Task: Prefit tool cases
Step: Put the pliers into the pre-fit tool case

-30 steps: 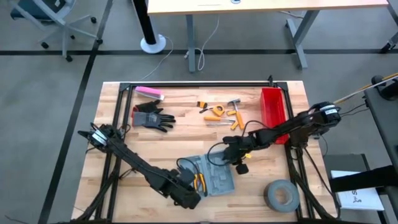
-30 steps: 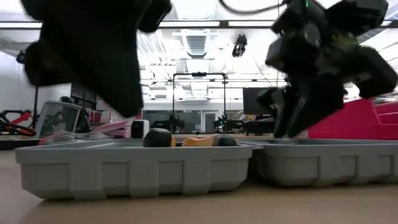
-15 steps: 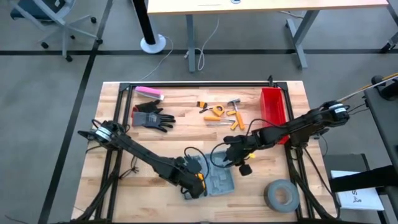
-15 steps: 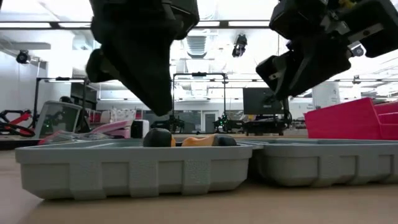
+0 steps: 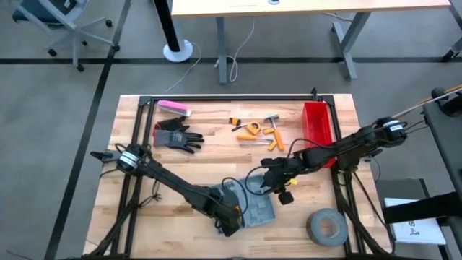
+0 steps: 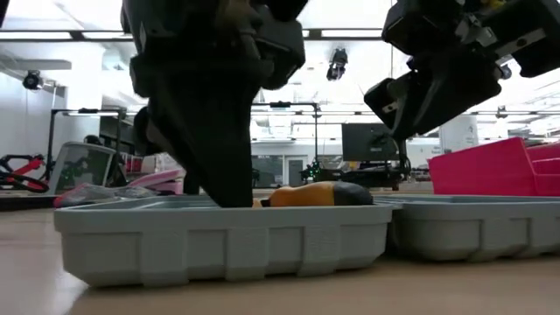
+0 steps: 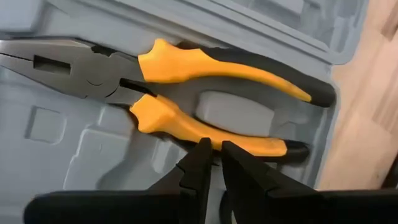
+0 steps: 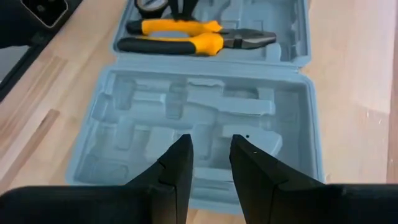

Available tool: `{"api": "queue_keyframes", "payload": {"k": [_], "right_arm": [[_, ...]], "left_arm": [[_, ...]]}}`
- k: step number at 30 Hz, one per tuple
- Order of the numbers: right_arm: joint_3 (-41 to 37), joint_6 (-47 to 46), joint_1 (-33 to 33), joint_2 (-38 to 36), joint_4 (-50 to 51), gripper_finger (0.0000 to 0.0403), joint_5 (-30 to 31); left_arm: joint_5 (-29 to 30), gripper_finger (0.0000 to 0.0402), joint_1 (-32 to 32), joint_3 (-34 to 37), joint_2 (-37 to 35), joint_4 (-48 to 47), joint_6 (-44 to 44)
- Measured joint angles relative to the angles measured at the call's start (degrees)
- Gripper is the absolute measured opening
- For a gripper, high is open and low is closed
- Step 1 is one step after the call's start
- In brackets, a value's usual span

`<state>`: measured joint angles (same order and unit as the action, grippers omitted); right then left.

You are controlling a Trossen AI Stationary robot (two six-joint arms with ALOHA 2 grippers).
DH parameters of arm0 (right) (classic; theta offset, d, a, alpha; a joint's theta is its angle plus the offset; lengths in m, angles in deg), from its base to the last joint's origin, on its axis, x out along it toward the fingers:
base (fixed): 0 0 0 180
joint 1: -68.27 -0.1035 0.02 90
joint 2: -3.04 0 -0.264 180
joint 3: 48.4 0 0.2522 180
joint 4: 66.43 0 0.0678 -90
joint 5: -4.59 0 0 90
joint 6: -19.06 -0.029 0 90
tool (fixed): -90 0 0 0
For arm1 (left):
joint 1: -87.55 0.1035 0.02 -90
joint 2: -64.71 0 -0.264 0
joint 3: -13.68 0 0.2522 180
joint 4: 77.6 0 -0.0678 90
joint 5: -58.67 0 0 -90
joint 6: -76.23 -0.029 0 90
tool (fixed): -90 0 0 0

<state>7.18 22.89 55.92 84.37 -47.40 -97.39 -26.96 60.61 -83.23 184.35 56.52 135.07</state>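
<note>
Case (image 5: pixel 249 206) lies open on the table at about 6 o'clock, pliers (image 7: pixel 186 93) seated in one half. The left gripper (image 7: pixel 213 163), fingers nearly shut and empty, is pressed at the lower handle; a straight, gentle push is advised. The right gripper (image 8: pixel 210 155), slightly parted and empty, hovers over the other half.

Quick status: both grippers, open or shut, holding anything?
Left gripper: shut, fingertips on a handle of the pliers lying in the tool case, holding nothing.
Right gripper: open, empty, above the tool case.
</note>
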Motion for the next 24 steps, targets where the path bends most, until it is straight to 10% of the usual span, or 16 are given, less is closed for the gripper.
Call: {"api": "queue_keyframes", "payload": {"k": [24], "right_arm": [[0.8,-1.8,-1.9,-3.7,0.7,0.0092,0.0]], "left_arm": [[7.0,0.0048,2.7,-7.0,-1.4,-9.8,-2.4]]}}
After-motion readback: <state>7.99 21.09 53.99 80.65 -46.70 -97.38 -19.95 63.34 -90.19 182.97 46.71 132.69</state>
